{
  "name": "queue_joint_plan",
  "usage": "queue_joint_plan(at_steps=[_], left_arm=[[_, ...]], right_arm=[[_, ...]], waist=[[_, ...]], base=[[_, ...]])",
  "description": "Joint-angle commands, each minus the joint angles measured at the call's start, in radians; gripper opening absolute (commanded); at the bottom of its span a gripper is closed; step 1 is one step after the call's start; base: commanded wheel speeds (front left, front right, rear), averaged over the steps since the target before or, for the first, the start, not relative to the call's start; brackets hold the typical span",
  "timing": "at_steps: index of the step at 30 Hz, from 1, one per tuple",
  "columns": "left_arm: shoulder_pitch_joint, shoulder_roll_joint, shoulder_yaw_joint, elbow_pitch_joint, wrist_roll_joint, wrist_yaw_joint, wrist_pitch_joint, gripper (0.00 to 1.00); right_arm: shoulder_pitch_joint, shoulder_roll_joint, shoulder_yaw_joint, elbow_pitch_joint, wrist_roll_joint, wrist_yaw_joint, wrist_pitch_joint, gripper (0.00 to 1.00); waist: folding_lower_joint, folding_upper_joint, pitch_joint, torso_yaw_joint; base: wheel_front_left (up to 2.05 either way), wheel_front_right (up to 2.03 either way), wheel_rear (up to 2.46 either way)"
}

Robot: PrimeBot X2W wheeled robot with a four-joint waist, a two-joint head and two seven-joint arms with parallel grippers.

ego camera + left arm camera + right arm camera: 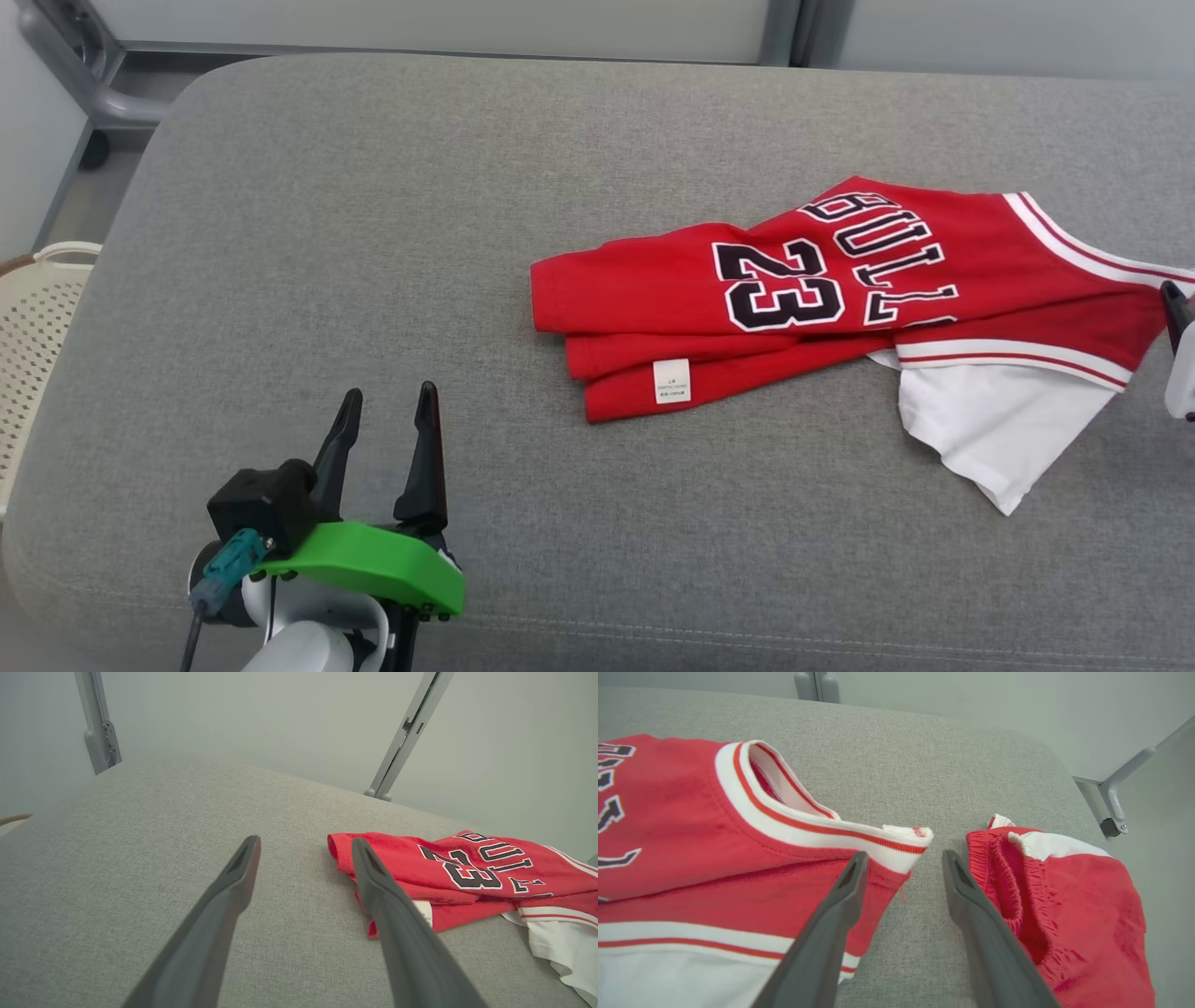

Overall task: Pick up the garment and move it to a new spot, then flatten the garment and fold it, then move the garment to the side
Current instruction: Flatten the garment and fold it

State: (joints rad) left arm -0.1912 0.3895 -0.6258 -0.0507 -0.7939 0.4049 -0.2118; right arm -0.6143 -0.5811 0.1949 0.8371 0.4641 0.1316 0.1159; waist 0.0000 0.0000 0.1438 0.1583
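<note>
The garment (pixel 840 280) is a red jersey with "23" and white trim, lying crumpled and partly doubled over on the right half of the grey cushion (pixel 373 233); a white layer (pixel 990 420) sticks out beneath it. My left gripper (pixel 390 392) stands open at the lower left, well apart from the jersey (pixel 467 868). In the right wrist view my right gripper (pixel 903 856) is open at the jersey's white-trimmed shoulder strap (pixel 896 842), its left finger over the red cloth (pixel 691 826), and it holds nothing.
A second red piece with an elastic waistband (pixel 1073 896) lies just right of my right gripper, near the cushion's right edge. A cream perforated basket (pixel 37 308) stands off the cushion's left side. Grey frame legs (pixel 402 737) rise behind the cushion.
</note>
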Motion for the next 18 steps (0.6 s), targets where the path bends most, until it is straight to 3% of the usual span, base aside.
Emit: queue_joint_plan(at_steps=[1,8,18], left_arm=[[-0.012,-0.004,-0.004,0.012,0.004,-0.007,0.004,1.00],[-0.022,-0.023,-0.032,0.061,-0.013,-0.038,0.023,1.00],[-0.119,-0.054,-0.077,0.305,-0.030,-0.142,0.061,1.00]], right_arm=[[-0.021,-0.006,0.002,0.016,-0.015,-0.002,-0.023,1.00],[-0.050,0.007,0.047,-0.006,0.034,-0.002,-0.068,1.00],[0.020,-0.023,0.180,-0.262,0.179,-0.002,-0.148,1.00]], waist=[[0.0000,0.0000,0.002,-0.024],[0.0000,0.0000,-0.001,-0.095],[0.0000,0.0000,0.026,-0.265]], base=[[0.00,0.00,0.00],[0.00,0.00,0.00],[0.00,0.00,0.00]])
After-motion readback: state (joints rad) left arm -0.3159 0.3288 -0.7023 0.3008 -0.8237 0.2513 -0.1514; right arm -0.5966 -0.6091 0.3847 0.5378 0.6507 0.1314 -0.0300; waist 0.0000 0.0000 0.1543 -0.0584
